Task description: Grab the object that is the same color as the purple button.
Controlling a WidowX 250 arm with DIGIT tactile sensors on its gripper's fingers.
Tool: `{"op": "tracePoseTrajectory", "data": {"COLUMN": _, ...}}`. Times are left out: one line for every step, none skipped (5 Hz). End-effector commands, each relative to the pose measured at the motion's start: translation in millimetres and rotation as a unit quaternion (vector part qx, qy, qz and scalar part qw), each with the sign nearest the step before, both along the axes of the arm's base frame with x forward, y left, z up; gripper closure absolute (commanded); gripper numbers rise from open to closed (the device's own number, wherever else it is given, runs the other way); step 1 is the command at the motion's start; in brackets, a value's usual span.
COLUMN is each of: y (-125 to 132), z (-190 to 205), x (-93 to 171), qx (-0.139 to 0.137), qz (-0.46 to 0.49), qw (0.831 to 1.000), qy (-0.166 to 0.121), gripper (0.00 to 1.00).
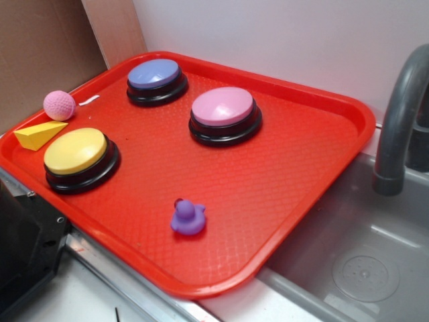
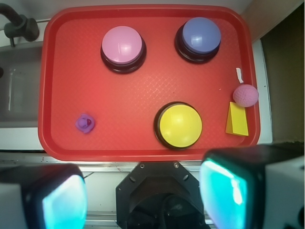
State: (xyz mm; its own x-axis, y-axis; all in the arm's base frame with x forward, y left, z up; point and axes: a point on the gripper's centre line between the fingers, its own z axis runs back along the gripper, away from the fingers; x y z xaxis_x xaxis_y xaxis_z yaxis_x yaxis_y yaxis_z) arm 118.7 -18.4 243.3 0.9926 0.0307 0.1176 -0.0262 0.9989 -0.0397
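The gripper (image 2: 143,200) hangs spread wide, holding nothing. The small glossy purple rubber duck (image 2: 85,123) sits ahead-left of it on the red plastic tray (image 2: 62,57); centre over it before descending.

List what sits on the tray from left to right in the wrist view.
Purple rubber duck → pink button → yellow button → purple button → yellow wedge → pink textured ball, all on the red tray.
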Motion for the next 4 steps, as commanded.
{"op": "tracePoseTrajectory", "data": {"y": 0, "z": 0, "x": 0, "qx": 0.000, "qz": 0.000, "qw": 1.000, "qy": 0.000, "gripper": 0.00}}
{"op": "tracePoseTrajectory", "data": {"y": -50, "z": -50, "x": 22, "qx": -0.012, "qz": 0.111, "qw": 0.992, "qy": 0.049, "gripper": 0.00}}
{"op": "tracePoseTrajectory", "data": {"y": -99, "z": -72, "x": 44, "qx": -0.014, "qz": 0.121, "qw": 0.992, "qy": 0.026, "gripper": 0.00}}
{"op": "tracePoseTrajectory", "data": {"y": -133, "z": -95, "x": 55, "qx": -0.028, "qz": 0.149, "qw": 0.988, "qy": 0.024, "gripper": 0.00}}
